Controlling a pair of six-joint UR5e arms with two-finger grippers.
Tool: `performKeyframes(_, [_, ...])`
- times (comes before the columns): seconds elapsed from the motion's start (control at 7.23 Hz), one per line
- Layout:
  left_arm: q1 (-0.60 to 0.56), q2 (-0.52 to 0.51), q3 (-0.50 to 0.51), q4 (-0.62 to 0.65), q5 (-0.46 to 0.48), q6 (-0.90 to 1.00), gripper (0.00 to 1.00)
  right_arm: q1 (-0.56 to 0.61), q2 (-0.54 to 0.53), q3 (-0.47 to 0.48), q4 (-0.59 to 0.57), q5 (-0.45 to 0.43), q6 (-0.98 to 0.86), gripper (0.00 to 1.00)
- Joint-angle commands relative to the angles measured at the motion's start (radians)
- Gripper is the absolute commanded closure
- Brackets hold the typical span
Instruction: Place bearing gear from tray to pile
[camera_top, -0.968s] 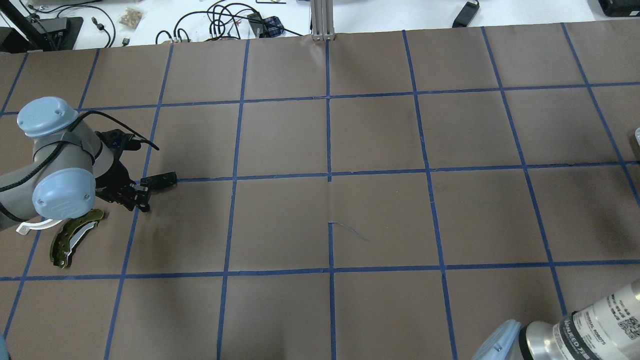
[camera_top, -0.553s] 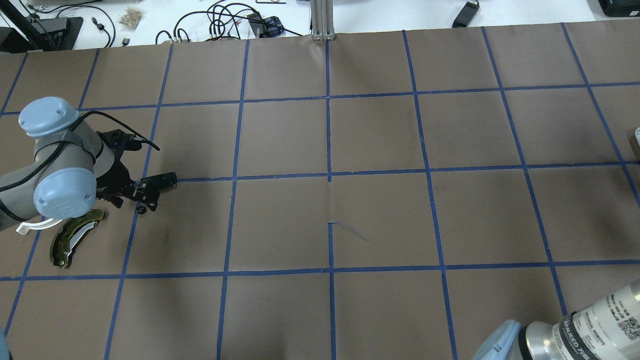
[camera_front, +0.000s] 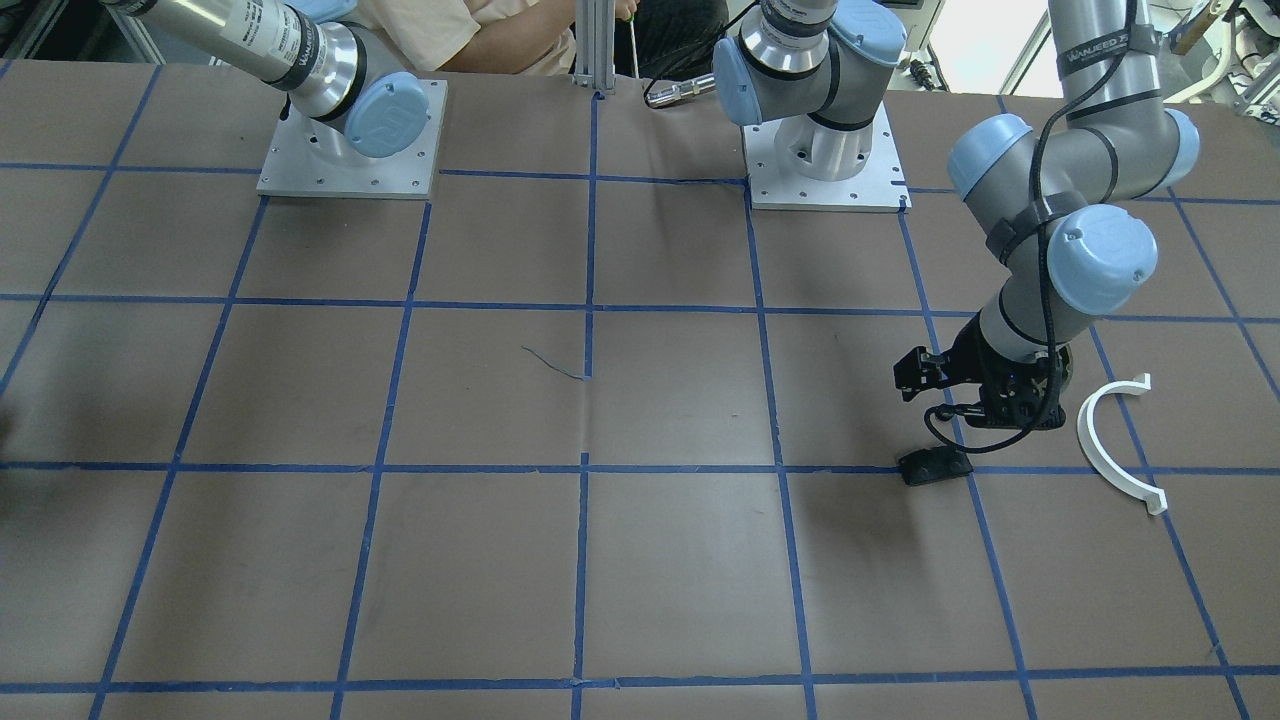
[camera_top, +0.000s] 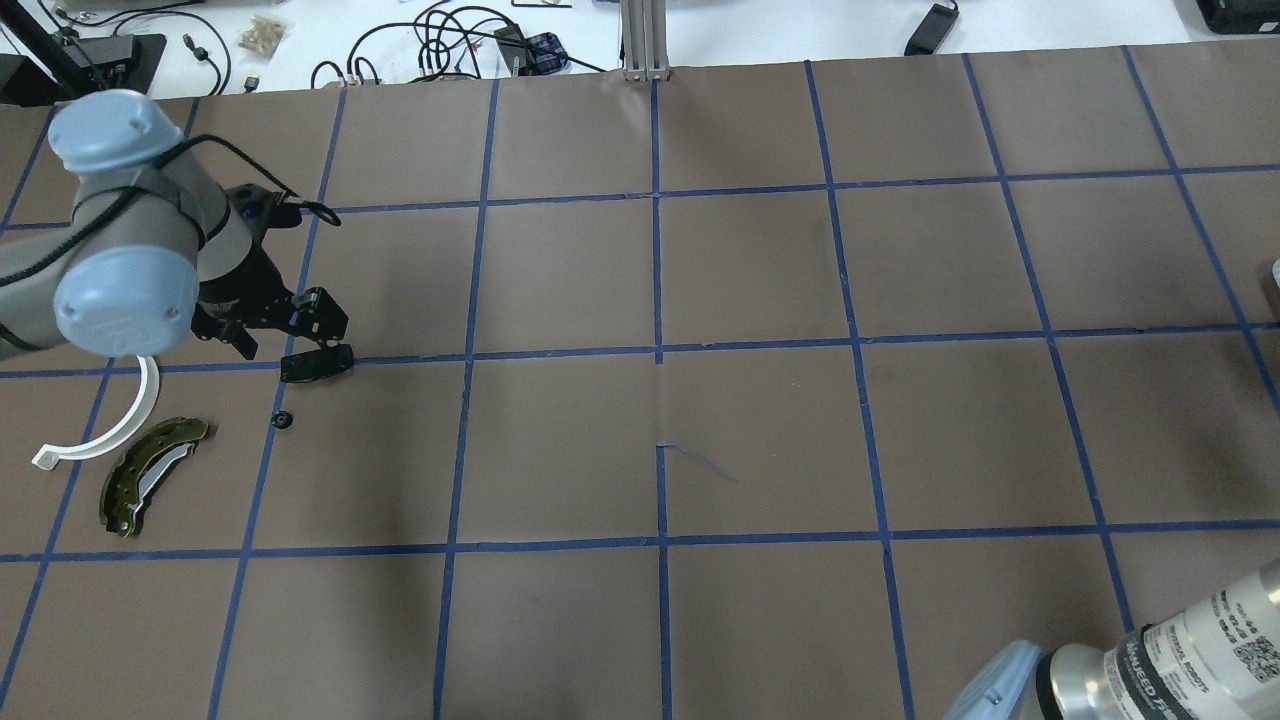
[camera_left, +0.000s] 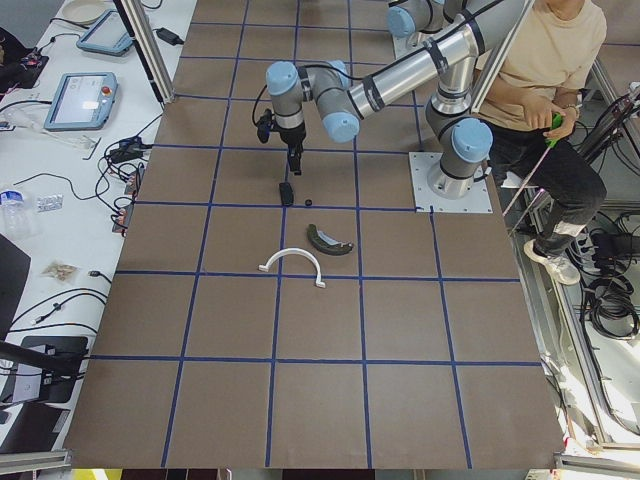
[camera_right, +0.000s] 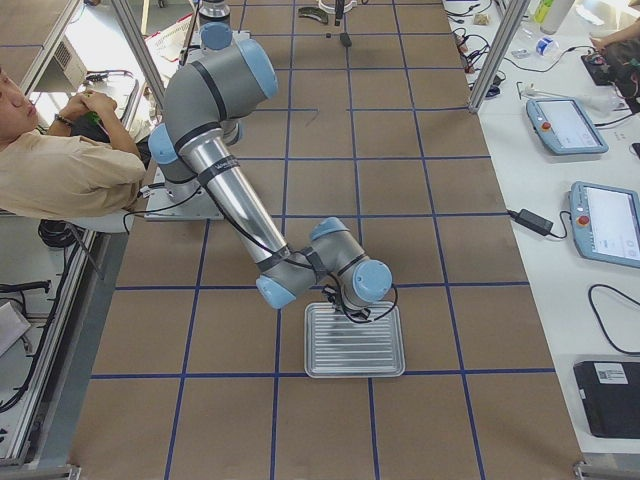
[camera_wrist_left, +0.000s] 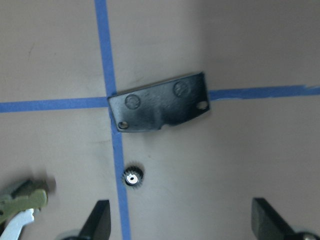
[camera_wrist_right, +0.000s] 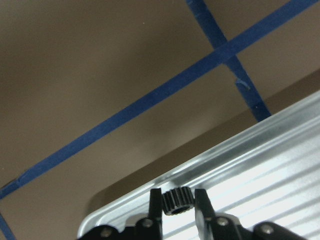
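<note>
My left gripper (camera_top: 300, 318) is open and empty, its fingers (camera_wrist_left: 100, 220) spread wide above the table. Below it a small black bearing gear (camera_wrist_left: 133, 178) lies on a blue tape line, also seen from overhead (camera_top: 284, 420). It lies next to the pile: a flat black pad (camera_top: 316, 363), an olive-green brake shoe (camera_top: 150, 475) and a white half-ring (camera_top: 110, 420). My right gripper (camera_wrist_right: 175, 195) is shut on another small black gear (camera_wrist_right: 175, 202), just above the corner of the ribbed metal tray (camera_right: 354, 340).
The table is brown paper with a blue tape grid. Cables and small items lie beyond its far edge (camera_top: 450, 45). The right arm's lower link (camera_top: 1150, 660) shows at the near right corner. A person (camera_front: 450, 30) sits behind the robot bases.
My left gripper has lifted off and moved toward the far side, leaving the small gear on the table beside the black pad. The half-ring is now uncovered.
</note>
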Motion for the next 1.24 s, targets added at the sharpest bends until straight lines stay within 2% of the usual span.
performKeyframes(0.0, [-0.131, 0.054, 0.223, -0.296, -0.018, -0.151, 0.0, 0.008, -0.055, -0.002, 0.08, 0.006, 0.009, 1.0])
performKeyframes(0.28, [-0.16, 0.174, 0.28, -0.436, -0.041, -0.174, 0.0, 0.05, -0.082, 0.001, 0.091, 0.009, 0.102, 1.0])
performKeyframes(0.41, [-0.163, 0.203, 0.268, -0.432, -0.044, -0.176, 0.0, 0.082, -0.103, 0.006, 0.111, 0.027, 0.227, 1.0])
performKeyframes(0.55, [-0.165, 0.222, 0.264, -0.387, -0.045, -0.167, 0.0, 0.128, -0.138, 0.011, 0.167, 0.068, 0.319, 1.0])
performKeyframes(0.83, [-0.165, 0.23, 0.218, -0.273, -0.119, -0.159, 0.0, 0.279, -0.222, 0.02, 0.261, 0.128, 0.572, 1.0])
performKeyframes(1.11, [-0.165, 0.225, 0.213, -0.247, -0.119, -0.158, 0.0, 0.43, -0.31, 0.09, 0.26, 0.157, 0.874, 1.0])
